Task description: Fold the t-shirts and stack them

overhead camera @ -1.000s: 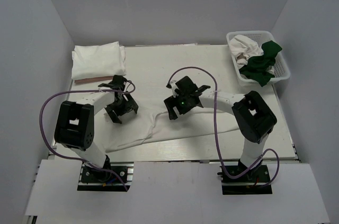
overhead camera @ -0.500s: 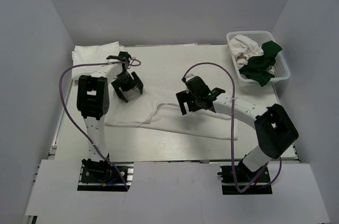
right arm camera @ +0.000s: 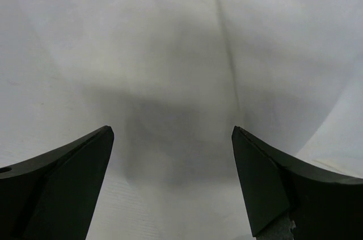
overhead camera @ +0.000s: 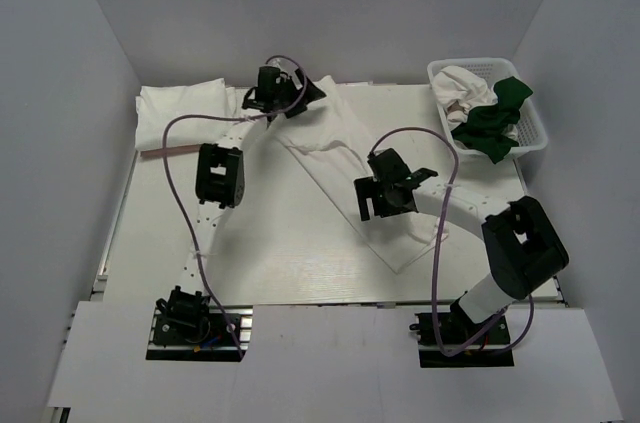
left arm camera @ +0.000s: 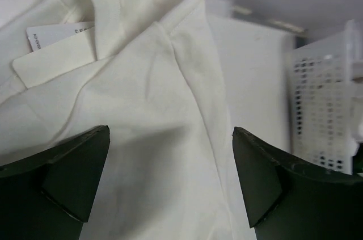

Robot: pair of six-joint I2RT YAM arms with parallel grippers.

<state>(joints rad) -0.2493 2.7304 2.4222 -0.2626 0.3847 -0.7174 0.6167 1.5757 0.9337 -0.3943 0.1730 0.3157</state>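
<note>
Lying limp across the worktop (overhead camera: 250,238), the shirt (overhead camera: 335,148) looked light and floppy, best pinched at hem corners; left gripper (left arm camera: 170,180) and right gripper (right arm camera: 170,183) both gaped wide, empty.

I can read nothing outright: the white label (left arm camera: 61,33) tucked at the collar of the white t-shirt (left arm camera: 159,138) below me carries small dark print, too blurred to make out.

White arms (overhead camera: 455,205), black joints (overhead camera: 220,175), purple cables (overhead camera: 408,130), black wedge tool fingers (left arm camera: 68,177)
</note>
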